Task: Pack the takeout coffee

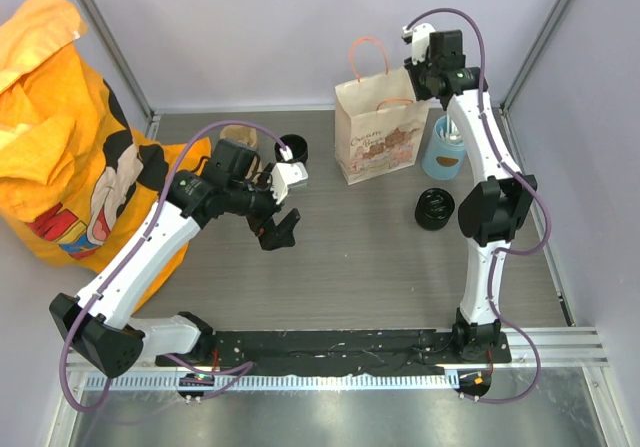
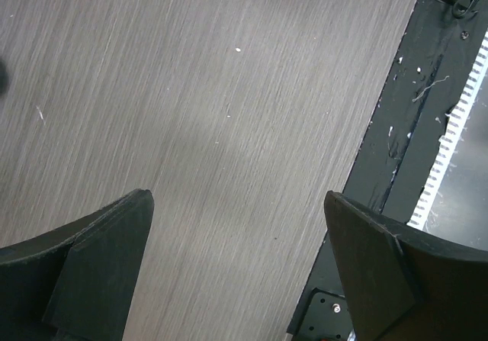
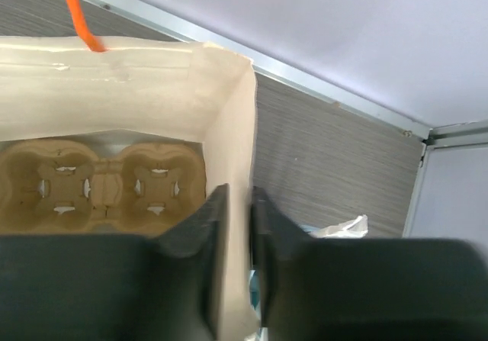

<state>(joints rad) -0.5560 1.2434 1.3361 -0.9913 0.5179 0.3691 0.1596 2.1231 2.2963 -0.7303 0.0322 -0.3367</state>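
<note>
Black takeout coffee (image 1: 435, 209); orange-handled beige paper bag (image 1: 378, 142), brown print; light-blue cup (image 1: 443, 155); grey wood-grain table (image 1: 360, 257).

The left gripper (image 2: 238, 204), seen from its wrist, with two dark wedge-shaped fingers (image 2: 99, 268) spread wide apart at the lower corners. Between and beyond them lies the grey wood-grain counter (image 2: 191, 89). At right runs a black flat mounting strip (image 2: 400, 150) flecked with white, bordered by a white toothed rail (image 2: 457, 120).
</note>
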